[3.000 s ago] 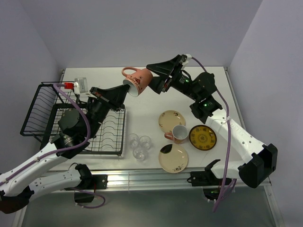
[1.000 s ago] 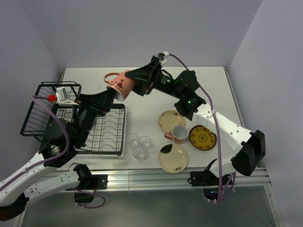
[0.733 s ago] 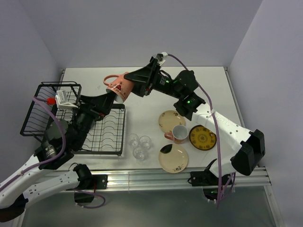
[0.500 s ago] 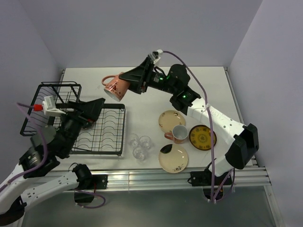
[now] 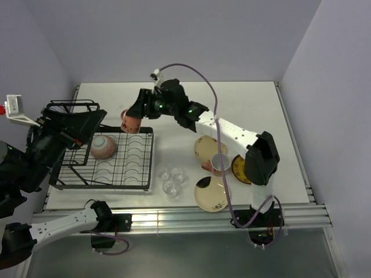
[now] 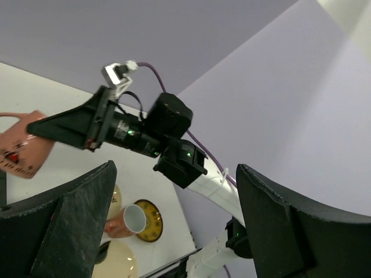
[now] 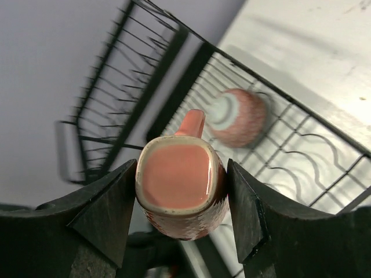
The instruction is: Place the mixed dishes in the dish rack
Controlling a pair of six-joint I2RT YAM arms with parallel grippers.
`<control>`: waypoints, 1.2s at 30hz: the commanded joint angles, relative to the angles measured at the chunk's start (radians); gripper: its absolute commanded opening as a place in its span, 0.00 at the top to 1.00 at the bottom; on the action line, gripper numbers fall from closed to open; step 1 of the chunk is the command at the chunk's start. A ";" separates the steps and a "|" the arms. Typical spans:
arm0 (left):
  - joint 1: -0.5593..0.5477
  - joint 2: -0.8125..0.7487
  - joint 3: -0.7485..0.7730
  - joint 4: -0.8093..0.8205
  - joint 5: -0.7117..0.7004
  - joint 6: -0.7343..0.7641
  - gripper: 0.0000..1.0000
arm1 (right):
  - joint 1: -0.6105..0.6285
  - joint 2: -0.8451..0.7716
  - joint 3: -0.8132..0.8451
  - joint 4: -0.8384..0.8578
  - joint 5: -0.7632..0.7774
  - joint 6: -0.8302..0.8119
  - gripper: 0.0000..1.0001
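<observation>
My right gripper [image 5: 137, 113] [image 7: 181, 194] is shut on a pink mug [image 5: 130, 122] [image 7: 179, 188]. The mug's base faces the wrist camera, and it hangs over the far edge of the black wire dish rack [image 5: 119, 169] [image 7: 145, 95]. An upturned patterned bowl [image 5: 103, 146] [image 7: 237, 116] lies on the rack's grid. My left gripper [image 5: 90, 120] [image 6: 174, 231] is open and empty, raised to the left of the rack. On the table stand another pink mug [image 5: 219, 164] [image 6: 126, 219], two cream plates [image 5: 210, 147] [image 5: 211, 194], a yellow-and-dark plate [image 5: 239, 168] and three clear glasses [image 5: 170, 178].
The right arm [image 5: 226, 128] reaches across the table's middle, above the plates. The rack's raised basket end [image 5: 55, 124] lies under the left arm. Purple walls close in the back and both sides.
The left gripper has drawn back from the mug, left and upward. The right arm has carried the mug left and down to the rack's far edge. The bowl now shows.
</observation>
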 commanded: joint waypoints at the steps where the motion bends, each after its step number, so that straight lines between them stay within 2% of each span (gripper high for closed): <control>1: -0.001 0.035 0.025 -0.024 0.079 0.099 0.10 | 0.063 0.058 0.101 -0.030 0.162 -0.212 1.00; 7: -0.001 0.043 0.065 -0.056 0.086 0.104 0.09 | 0.142 0.203 0.156 -0.018 0.350 -0.324 1.00; 14: -0.001 -0.018 -0.024 -0.004 0.115 0.079 0.09 | 0.189 0.327 0.219 -0.004 0.545 -0.414 1.00; 21: -0.001 -0.017 -0.043 0.001 0.135 0.088 0.08 | 0.209 0.396 0.209 0.094 0.688 -0.486 1.00; 28: -0.001 -0.029 -0.079 0.004 0.142 0.079 0.07 | 0.240 0.424 0.193 0.197 0.746 -0.575 1.00; 36: -0.001 -0.052 -0.112 0.007 0.132 0.067 0.05 | 0.271 0.494 0.273 0.187 0.731 -0.572 1.00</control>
